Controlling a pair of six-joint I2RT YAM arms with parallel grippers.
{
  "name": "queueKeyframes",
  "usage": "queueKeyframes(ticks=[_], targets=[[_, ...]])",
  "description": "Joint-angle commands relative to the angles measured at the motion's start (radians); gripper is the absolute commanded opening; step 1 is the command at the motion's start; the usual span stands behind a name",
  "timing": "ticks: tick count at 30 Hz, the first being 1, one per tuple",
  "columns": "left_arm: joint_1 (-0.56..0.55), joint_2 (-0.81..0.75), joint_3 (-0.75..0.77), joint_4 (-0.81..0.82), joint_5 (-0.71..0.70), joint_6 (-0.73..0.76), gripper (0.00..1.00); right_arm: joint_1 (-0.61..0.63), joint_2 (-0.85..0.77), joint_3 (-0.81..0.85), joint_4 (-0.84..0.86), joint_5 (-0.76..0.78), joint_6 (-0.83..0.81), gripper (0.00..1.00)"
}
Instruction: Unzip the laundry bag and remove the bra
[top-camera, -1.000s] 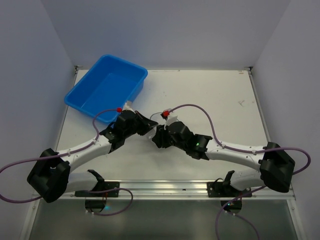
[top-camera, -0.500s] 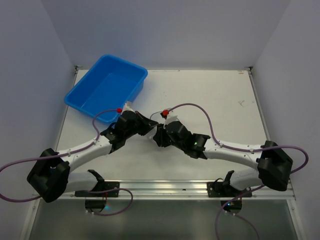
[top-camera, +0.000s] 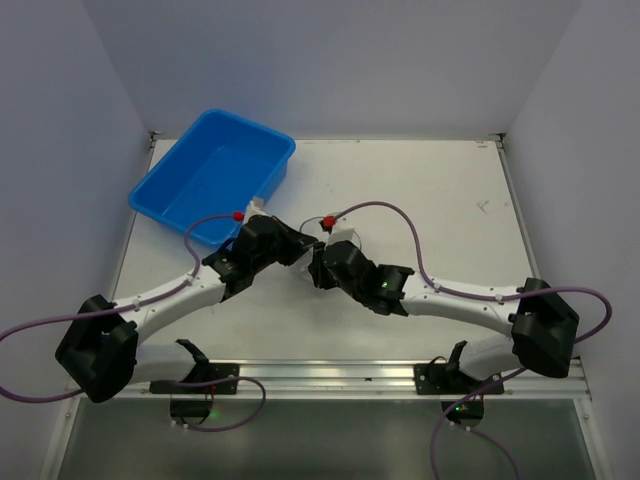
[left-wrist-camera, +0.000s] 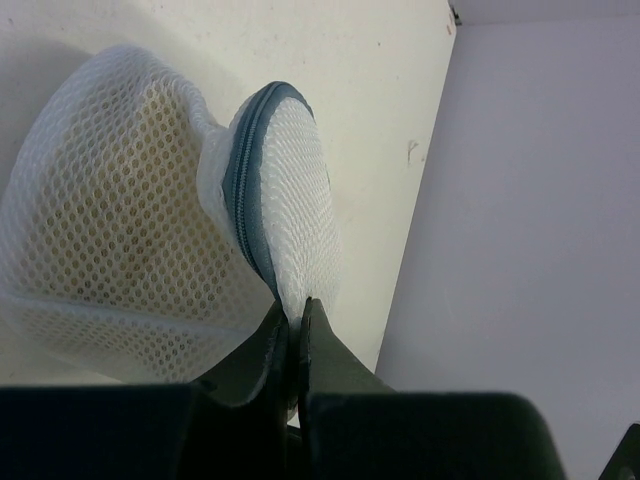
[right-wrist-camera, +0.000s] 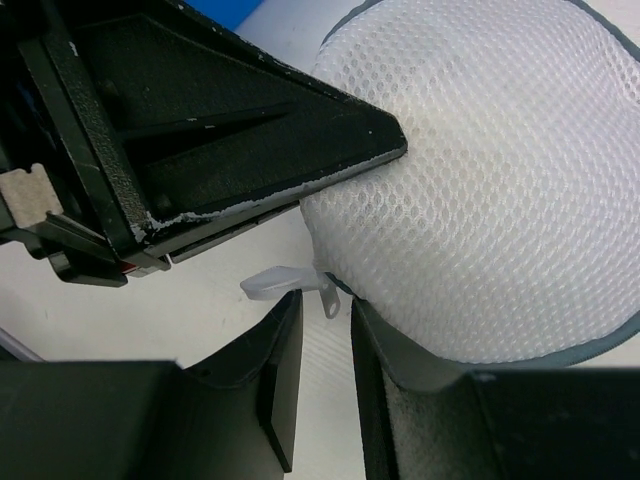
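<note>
Nudged closer to the laundry bag (right-wrist-camera: 480, 180) held above the tabletop (left-wrist-camera: 330, 60), the right tool (right-wrist-camera: 322, 300) is narrowly parted with the zipper pull (right-wrist-camera: 285, 283) just off its tips, while the left tool (left-wrist-camera: 295, 315) pinches the bag's mesh beside its zipper band (left-wrist-camera: 245, 200).

The left arm (top-camera: 170, 295) and right arm (top-camera: 470, 300) are showing white links between bulky black joint housings. Purple cables (top-camera: 395, 210) are looping off them, red caps (top-camera: 238, 215) are marking the wrists, and a green light (top-camera: 381, 285) is glowing on the right forearm.
</note>
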Motion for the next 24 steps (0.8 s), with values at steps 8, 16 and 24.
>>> queueKeyframes(ticks=[8,16,24], targets=[[-0.020,0.020,0.075,-0.060,-0.002,-0.013,0.00,0.012,0.017,0.078,-0.028,0.148,-0.006,0.28],[-0.020,0.026,0.090,-0.062,-0.002,-0.013,0.00,0.026,0.026,0.109,-0.038,0.145,-0.023,0.29],[-0.021,0.028,0.095,-0.062,0.004,-0.014,0.00,0.032,0.040,0.123,-0.061,0.173,-0.009,0.31]])
